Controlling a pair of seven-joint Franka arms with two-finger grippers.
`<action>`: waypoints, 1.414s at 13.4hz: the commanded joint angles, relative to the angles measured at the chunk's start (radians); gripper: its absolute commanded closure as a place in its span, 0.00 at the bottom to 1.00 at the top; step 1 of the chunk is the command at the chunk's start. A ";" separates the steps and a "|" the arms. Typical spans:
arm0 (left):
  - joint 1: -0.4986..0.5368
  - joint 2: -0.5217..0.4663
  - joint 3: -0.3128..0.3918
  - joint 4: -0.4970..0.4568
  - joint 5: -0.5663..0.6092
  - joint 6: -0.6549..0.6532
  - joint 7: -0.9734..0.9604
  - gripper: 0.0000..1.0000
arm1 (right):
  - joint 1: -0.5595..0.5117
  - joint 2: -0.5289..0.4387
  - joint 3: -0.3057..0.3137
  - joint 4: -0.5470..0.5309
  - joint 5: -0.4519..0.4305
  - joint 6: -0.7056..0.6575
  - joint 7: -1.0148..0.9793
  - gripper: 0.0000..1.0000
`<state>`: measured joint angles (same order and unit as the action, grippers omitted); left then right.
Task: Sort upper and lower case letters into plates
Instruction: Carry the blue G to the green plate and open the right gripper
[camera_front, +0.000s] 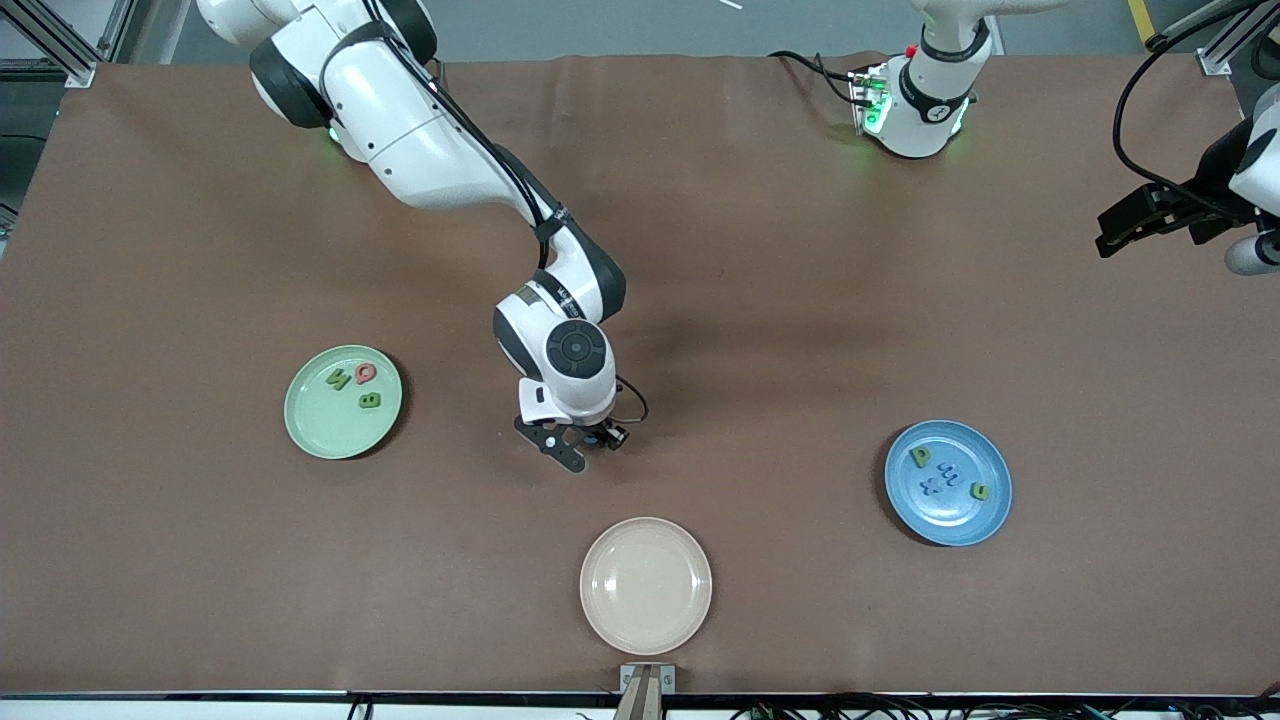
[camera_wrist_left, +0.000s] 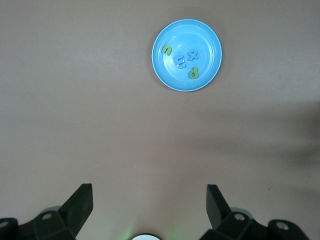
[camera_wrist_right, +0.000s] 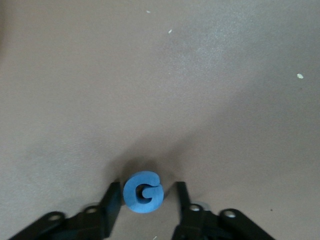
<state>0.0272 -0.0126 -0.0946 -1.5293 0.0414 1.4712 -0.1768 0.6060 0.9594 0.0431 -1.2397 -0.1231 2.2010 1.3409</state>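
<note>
My right gripper (camera_front: 583, 447) is low over the middle of the table, open around a blue letter G (camera_wrist_right: 143, 192). One finger (camera_wrist_right: 113, 202) touches the G and the other (camera_wrist_right: 182, 200) stands a little off it. The mint green plate (camera_front: 320, 428) toward the right arm's end holds a green N, a red letter and a green B. The blue plate (camera_front: 950, 522) toward the left arm's end holds several small green and blue letters; it also shows in the left wrist view (camera_wrist_left: 186, 34). My left gripper (camera_front: 1108, 232) is open and empty, up at the left arm's end of the table.
An empty beige plate (camera_front: 646, 585) sits near the front edge, nearer the front camera than my right gripper. The brown table cover (camera_front: 800, 300) lies bare between the plates. The left arm's base (camera_front: 915, 110) stands at the table's top edge.
</note>
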 joint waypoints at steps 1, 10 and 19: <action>-0.010 -0.037 0.010 -0.034 -0.017 0.017 0.022 0.00 | 0.006 0.012 -0.005 0.017 -0.024 -0.014 0.014 0.83; -0.003 -0.032 -0.001 -0.023 -0.005 0.035 0.033 0.00 | -0.218 -0.302 0.000 -0.333 -0.016 -0.061 -0.435 1.00; -0.004 -0.035 -0.005 -0.023 -0.012 0.027 0.033 0.00 | -0.564 -0.564 0.003 -0.839 -0.012 0.268 -1.021 1.00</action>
<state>0.0221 -0.0228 -0.1011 -1.5317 0.0414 1.4919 -0.1700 0.1352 0.4376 0.0220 -1.9674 -0.1245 2.3710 0.4252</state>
